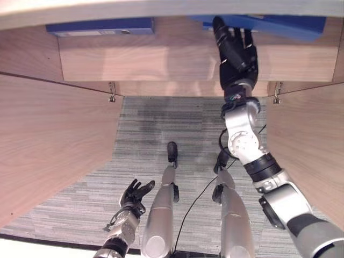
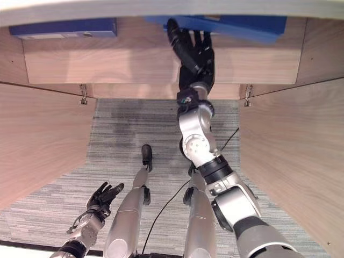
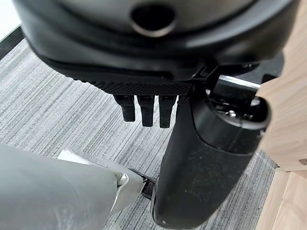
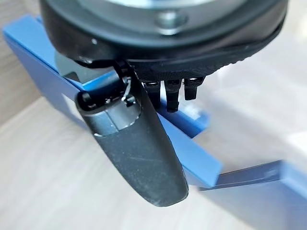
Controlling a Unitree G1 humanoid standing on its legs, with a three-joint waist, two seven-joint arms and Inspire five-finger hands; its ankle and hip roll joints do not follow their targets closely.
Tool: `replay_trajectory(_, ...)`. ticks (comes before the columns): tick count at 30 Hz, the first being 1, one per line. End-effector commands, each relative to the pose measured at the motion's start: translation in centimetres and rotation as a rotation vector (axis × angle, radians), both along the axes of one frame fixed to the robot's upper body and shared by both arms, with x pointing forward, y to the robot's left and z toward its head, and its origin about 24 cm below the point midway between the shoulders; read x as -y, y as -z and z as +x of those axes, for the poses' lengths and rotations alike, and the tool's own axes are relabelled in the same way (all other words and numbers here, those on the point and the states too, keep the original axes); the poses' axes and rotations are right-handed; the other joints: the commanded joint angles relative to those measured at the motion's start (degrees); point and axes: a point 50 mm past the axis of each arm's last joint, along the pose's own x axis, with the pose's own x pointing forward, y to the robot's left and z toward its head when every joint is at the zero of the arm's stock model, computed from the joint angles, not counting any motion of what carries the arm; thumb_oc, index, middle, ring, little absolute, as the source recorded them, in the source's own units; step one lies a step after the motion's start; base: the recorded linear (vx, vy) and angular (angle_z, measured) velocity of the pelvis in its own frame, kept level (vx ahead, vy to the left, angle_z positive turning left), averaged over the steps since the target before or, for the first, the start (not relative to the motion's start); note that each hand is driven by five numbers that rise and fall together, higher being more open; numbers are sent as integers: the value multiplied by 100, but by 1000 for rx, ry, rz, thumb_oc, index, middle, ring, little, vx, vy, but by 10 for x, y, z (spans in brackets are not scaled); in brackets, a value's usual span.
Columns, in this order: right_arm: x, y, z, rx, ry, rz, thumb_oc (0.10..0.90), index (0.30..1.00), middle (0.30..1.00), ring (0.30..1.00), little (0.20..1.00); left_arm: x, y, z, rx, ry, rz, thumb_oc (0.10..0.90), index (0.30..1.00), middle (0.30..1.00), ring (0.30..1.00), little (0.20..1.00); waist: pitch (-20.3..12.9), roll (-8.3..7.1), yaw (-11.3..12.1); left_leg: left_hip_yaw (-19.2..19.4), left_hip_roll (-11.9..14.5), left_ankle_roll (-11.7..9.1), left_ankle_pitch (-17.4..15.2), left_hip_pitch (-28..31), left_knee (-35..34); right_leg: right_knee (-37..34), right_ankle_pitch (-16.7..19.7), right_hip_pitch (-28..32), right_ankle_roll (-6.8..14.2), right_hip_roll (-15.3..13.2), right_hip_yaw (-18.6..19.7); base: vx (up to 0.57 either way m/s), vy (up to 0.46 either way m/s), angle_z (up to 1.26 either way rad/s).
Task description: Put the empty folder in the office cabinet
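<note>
Left eye view looks down into an open wooden office cabinet [image 1: 177,64] whose doors swing out to both sides over grey carpet [image 1: 161,123]. The right hand [image 1: 236,54] reaches onto the shelf, fingers straight and reaching under a tilted blue folder [image 1: 285,24] at the shelf's right end. Right wrist view shows the thumb [image 4: 139,148] extended beside the folder's spine, not curled round it. A second blue folder [image 1: 99,26] lies at the shelf's left end, well apart. The left hand [image 1: 134,194] hangs low by the floor, fingers loosely spread, holding nothing. An empty folder is probably light, stiff and smooth, so it slides readily; the spine gives the firmest hold. Bare shelf between the folders leaves room, though the overhanging cabinet top [image 1: 161,11] limits lifting.
</note>
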Motion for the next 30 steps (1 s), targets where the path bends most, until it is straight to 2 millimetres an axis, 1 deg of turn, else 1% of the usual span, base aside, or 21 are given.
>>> replay_trajectory(1,-30,-38,-17,239,-129,-115,800,900,900,900,900,-35,5,-24,-82,-63,94,800,900,900,900,900,-28,-250,6,-182,-238,-164,-683,-137,320,-934,117,134,218,134,24,0,0,0)
replay_trajectory(3,-33,-36,-21,272,-162,-202,800,900,900,900,900,-36,6,-26,-83,-55,100,800,900,900,900,900,-4,-256,7,-184,-232,-168,-661,-126,303,-944,114,148,220,135,15,0,0,0)
replay_trajectory(4,-33,-36,-21,272,-162,-202,800,900,900,900,900,-36,6,-26,-83,-55,99,800,900,900,900,900,-3,-253,6,-185,-232,-168,-661,-124,302,-944,114,149,220,135,15,0,0,0)
replay_trajectory(5,-26,-39,-18,300,-157,-278,800,900,900,900,900,-41,6,-28,-86,-65,104,800,900,900,900,900,8,-278,-5,-185,-227,-174,-638,-102,266,-954,117,156,225,143,19,0,0,0)
replay_trajectory(7,-26,-39,-18,300,-157,-278,800,900,900,900,900,-41,6,-28,-86,-65,104,800,900,900,900,900,10,-277,-5,-185,-227,-174,-638,-100,265,-954,117,157,225,143,19,0,0,0)
replay_trajectory(9,-17,-47,-17,342,-135,-354,800,900,900,900,900,-45,8,-31,-100,-75,108,800,900,900,900,900,11,-311,-12,-187,-216,-179,-632,-80,255,-951,113,171,227,155,21,0,0,0)
replay_trajectory(10,-17,-47,-17,342,-135,-354,800,900,900,900,900,-45,8,-31,-100,-75,108,800,900,900,900,900,14,-310,-11,-187,-216,-179,-632,-78,255,-951,113,173,227,155,21,0,0,0)
replay_trajectory(12,-7,-52,-16,365,-89,-423,800,900,900,900,900,-48,10,-34,-110,-82,111,800,900,900,900,900,8,-328,-22,-184,-209,-180,-636,-76,255,-945,110,168,229,154,18,0,0,0)
replay_trajectory(13,5,-60,-13,386,-30,-461,800,900,900,900,900,-51,10,-36,-115,-90,120,800,900,900,900,900,5,-338,-23,-184,-206,-186,-632,-71,258,-955,115,174,239,151,10,0,0,0)
replay_trajectory(15,15,-71,-11,403,33,-469,800,900,900,900,900,-53,11,-37,-124,-99,125,800,900,900,900,900,-1,-346,-37,-180,-204,-189,-636,-68,243,-961,120,172,249,150,9,0,0,0)
replay_trajectory(19,34,-92,-12,456,147,-496,800,900,900,900,900,-60,14,-43,-149,-127,135,800,900,900,900,900,-20,-368,-70,-174,-197,-190,-648,-69,235,-965,115,168,259,156,18,0,0,0)
replay_trajectory(21,37,-95,-12,465,169,-504,800,900,900,900,900,-61,14,-44,-153,-133,136,800,900,900,900,900,-22,-373,-74,-171,-198,-188,-649,-70,235,-961,115,168,260,157,21,0,0,0)
replay_trajectory(22,48,-105,-12,483,238,-563,800,900,900,900,900,-65,16,-50,-168,-147,141,800,900,900,900,900,-48,-388,-81,-178,-198,-190,-650,-70,233,-960,109,171,264,160,26,0,0,0)
replay_trajectory(23,48,-105,-12,483,238,-564,800,900,900,900,900,-65,16,-50,-167,-147,140,800,900,900,900,900,-46,-386,-82,-178,-197,-190,-650,-70,233,-959,109,171,263,160,26,0,0,0)
replay_trajectory(24,58,-113,-12,489,303,-627,800,900,900,900,900,-68,17,-55,-180,-153,145,800,900,900,900,900,-70,-397,-97,-182,-193,-189,-656,-63,218,-968,111,174,271,159,28,0,0,0)
replay_trajectory(25,69,-125,-9,484,393,-710,800,900,900,900,900,-72,17,-57,-186,-159,155,800,900,900,900,900,-87,-410,-96,-170,-190,-186,-659,-66,212,-971,121,169,282,156,37,0,0,0)
replay_trajectory(26,69,-125,-9,485,393,-710,800,900,900,900,900,-72,17,-57,-185,-159,154,800,900,900,900,900,-80,-406,-99,-169,-190,-186,-660,-67,213,-970,121,168,282,156,38,0,0,0)
replay_trajectory(27,75,-135,-9,492,449,-760,800,900,900,900,900,-76,17,-59,-192,-169,162,800,900,900,900,900,-99,-421,-103,-165,-198,-185,-663,-69,206,-976,130,157,292,160,49,0,0,0)
replay_trajectory(30,77,-140,-11,510,476,-882,800,900,900,900,900,-80,19,-64,-210,-177,162,800,900,900,900,900,-116,-455,-125,-165,-197,-184,-658,-80,193,-981,135,145,299,162,55,0,0,0)
